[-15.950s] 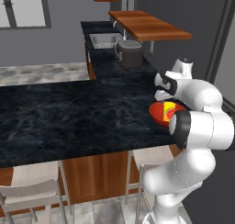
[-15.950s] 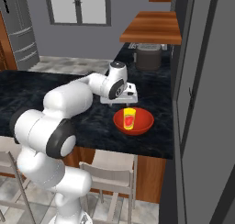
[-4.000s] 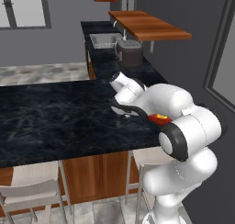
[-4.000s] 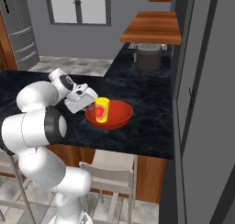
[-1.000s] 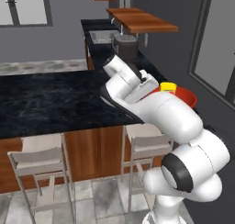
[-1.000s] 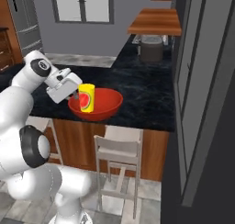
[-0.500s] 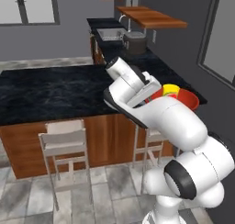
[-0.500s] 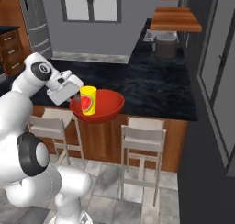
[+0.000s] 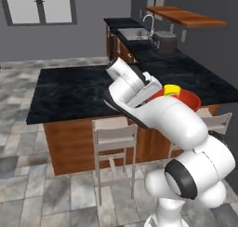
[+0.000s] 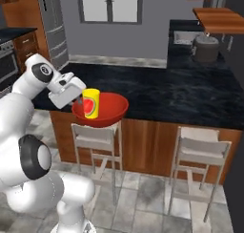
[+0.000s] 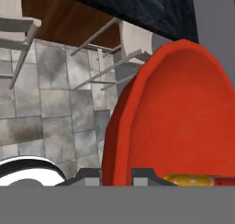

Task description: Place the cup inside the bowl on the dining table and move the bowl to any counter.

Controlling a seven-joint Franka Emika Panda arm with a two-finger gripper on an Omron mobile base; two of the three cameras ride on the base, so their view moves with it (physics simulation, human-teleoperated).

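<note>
The red bowl [image 10: 106,113] hangs in the air past the near edge of the dining table [image 10: 190,94], above a pale stool [image 10: 96,137]. The yellow cup [image 10: 90,103] with its red mark stands upright inside it. My gripper [image 10: 76,101] is shut on the bowl's left rim. In the left base view the bowl [image 9: 187,99] and cup [image 9: 172,89] peek out behind my arm, with the gripper [image 9: 151,89] at the rim and the dining table [image 9: 69,89] beyond. In the hand view the bowl [image 11: 183,113] rises between the gripper [image 11: 115,175] fingers, and the cup [image 11: 193,179] shows at the bottom.
A black counter [image 9: 135,41] with a sink and a dark grey pot [image 9: 165,41] runs along the back wall; the pot [image 10: 206,48] also shows in the right base view. Stools [image 9: 114,134] [image 10: 200,150] line the table's near side. A fridge [image 10: 52,26] stands at the far left. Tiled floor lies below.
The whole picture has shifted as the base backs away from the table. The bowl with the cup stays in my grip, now out past the table's edge.
</note>
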